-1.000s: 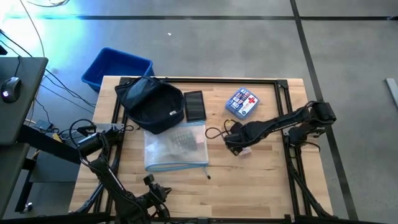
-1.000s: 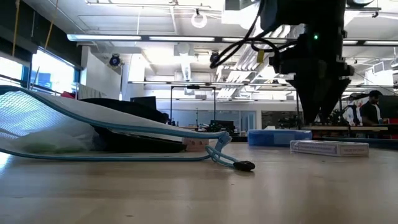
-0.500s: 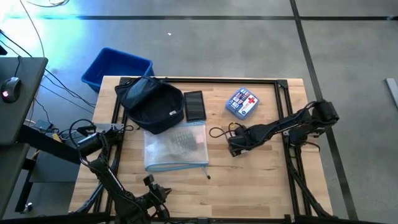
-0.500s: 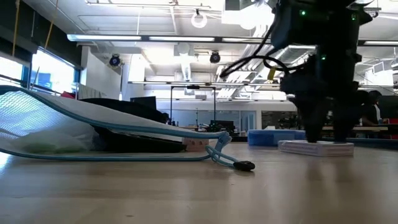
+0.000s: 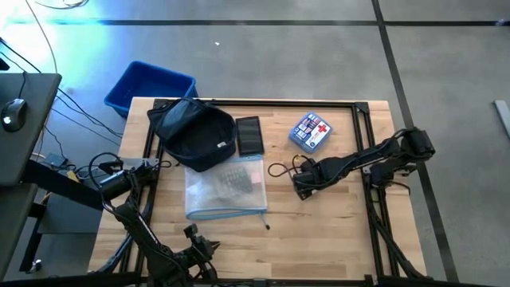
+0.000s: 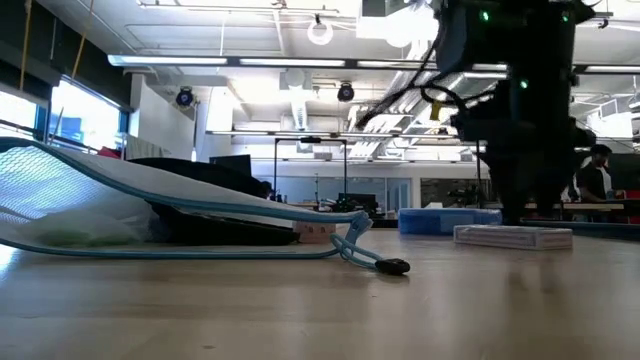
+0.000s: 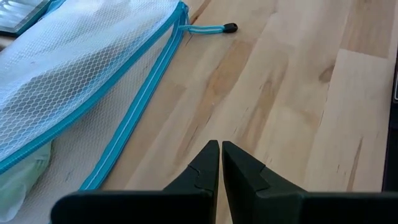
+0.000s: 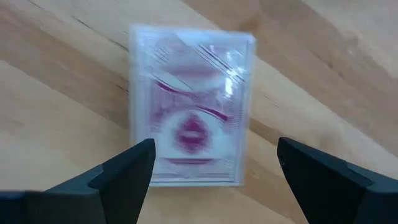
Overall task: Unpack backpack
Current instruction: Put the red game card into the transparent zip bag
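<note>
Already out: several items lie on the table beside the bag, so the unpacking looks well along
Backpack: the backpack (image 5: 193, 131) sits at the far left corner of the table (image 5: 335, 231), mouth agape and sagging; whether anything is left inside cannot be told from above
Just beside it: a flat black case (image 5: 249, 135) lies touching or nearly touching the bag's right side
In front of it: a mesh zip pouch (image 5: 225, 188) with teal trim rests nearer the table's middle, its pull tab (image 7: 209, 28) trailing onto bare wood
Further right: a small blue first-aid pouch (image 5: 311, 131) with a red cross sits toward the far right
Newest arrival: a clear box of cards (image 8: 189, 129) lies flat on the wood, free of any grip
Right gripper: the right gripper (image 8: 211, 171) hovers right over that box, fingers spread wide either side, grasping nothing
Left gripper: the left gripper (image 7: 220, 163) waits at the near edge, fingers clenched together, empty
Off the table: a blue bin (image 5: 149, 86) stands on the floor beyond the far left corner
Left to do: my guess is a check of the bag for stragglers, little more
</note>
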